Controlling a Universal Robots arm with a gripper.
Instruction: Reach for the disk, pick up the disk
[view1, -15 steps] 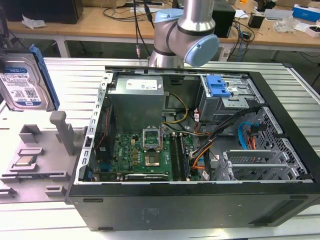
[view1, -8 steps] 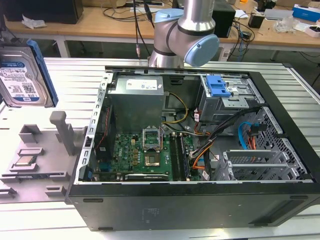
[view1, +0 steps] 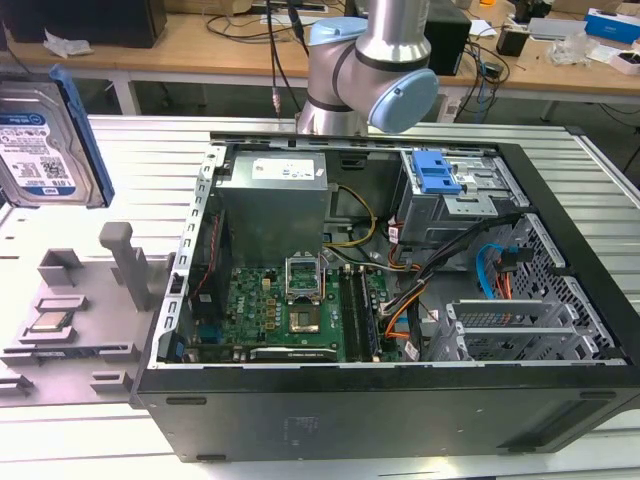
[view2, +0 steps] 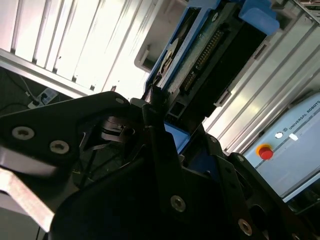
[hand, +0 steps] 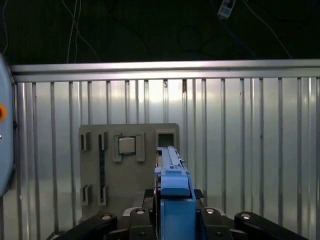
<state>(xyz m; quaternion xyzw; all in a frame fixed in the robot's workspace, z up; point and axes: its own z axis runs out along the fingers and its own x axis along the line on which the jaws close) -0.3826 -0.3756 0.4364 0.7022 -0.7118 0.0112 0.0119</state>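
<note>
Disk (view1: 42, 142) in the grip!
The gripper (hand: 172, 222) clamps the disk by its blue bracket (hand: 175, 186), at ten o'clock in the exterior view, over the gray fixture (hand: 95, 170) with the processor chip (hand: 126, 145).

Silvery metal disk (view1: 30, 103), blue plastic bracket (view1: 82, 130), paper label (view1: 36, 155)

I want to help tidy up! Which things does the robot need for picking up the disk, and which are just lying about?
For the job: silver rectangular metal disk in blue plastic bracket; black gripper holding it.
Just lying about: small square silver chip on grey plastic holder; open black computer case.
</note>
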